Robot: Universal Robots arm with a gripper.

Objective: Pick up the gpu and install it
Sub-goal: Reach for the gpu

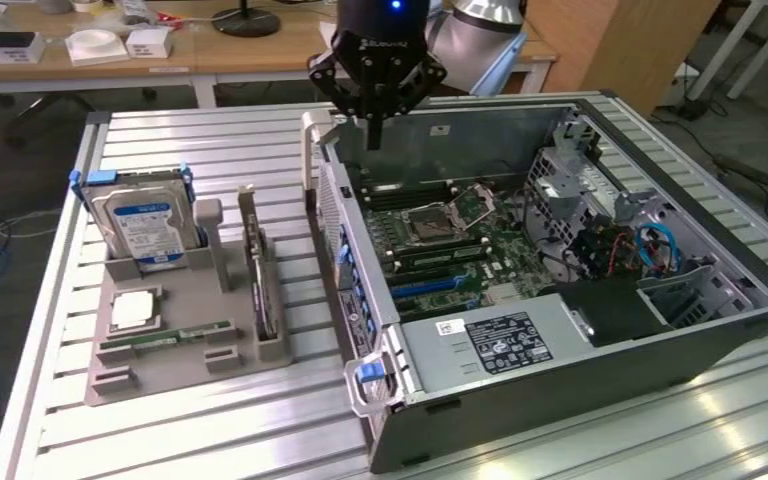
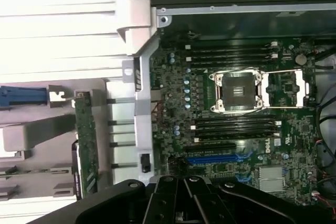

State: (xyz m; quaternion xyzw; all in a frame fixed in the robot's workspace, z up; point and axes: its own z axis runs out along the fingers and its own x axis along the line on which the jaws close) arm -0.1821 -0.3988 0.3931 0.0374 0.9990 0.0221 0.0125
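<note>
The gpu (image 1: 264,292), a thin dark card with a lighter metal edge, stands on edge in a slot of the grey holder (image 1: 184,385) on the exterior view's left. In the wrist view the gpu (image 2: 86,145) appears edge-on as a green strip beside the case wall. My gripper (image 1: 373,138) hangs over the far left corner of the open computer case (image 1: 584,330), well away from the card. Its fingers (image 2: 176,200) are shut together with nothing between them. Below lies the motherboard (image 2: 173,77) with its blue slot (image 2: 220,158).
The holder also carries a silver hard drive (image 1: 144,225) with a blue-white label, a square chip (image 1: 133,308) and a green memory stick (image 1: 164,337). Inside the case are the CPU socket (image 1: 427,224), the power supply (image 1: 498,343) and cables (image 1: 651,250). Everything sits on a slatted metal table (image 1: 197,430).
</note>
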